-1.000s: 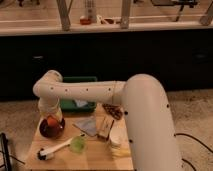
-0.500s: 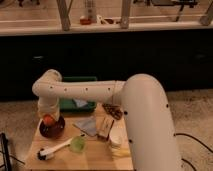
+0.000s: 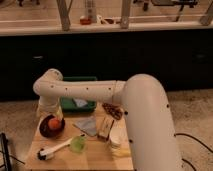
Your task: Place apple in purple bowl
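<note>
White arm (image 3: pixel 90 90) reaches in from the right, runs left across the scene to a bent joint, then drops twd the tabletop's (image 3: pixel 97 154) back-left corner. Gripper (image 3: pixel 44 109) hangs there, just above & behind the far-left rim of the purple bowl (image 3: pixel 46 132). Its lower end blends into the arm's white casing, but the jaws are wide open and don't have hold of anything. Apple (image 3: pixel 54 123) sits inside the purple bowl, approx. centre, orange-red against the dark inside, just below & right of the gripper; whether the two touch can't be told. Bowl stands on the left side of the wooden tabletop. In front of it lies a white-handled tool (image 3: pixel 52 150), w/ a translucent green cup (image 3: pixel 77 144) just beside its right end. Grey flat packet (image 3: pixel 86 125) lies near mid-tabletop, right of the bowl, & a brown bar (image 3: pixel 105 129) lies next to that. A dark snack bag (image 3: pixel 112 110) is further back, partly under the arm. Green tray (image 3: pixel 80 104) sits at the back edge, behind the arm, w/ something pale inside it. Floor around is speckled; dark cabinets behind.
</note>
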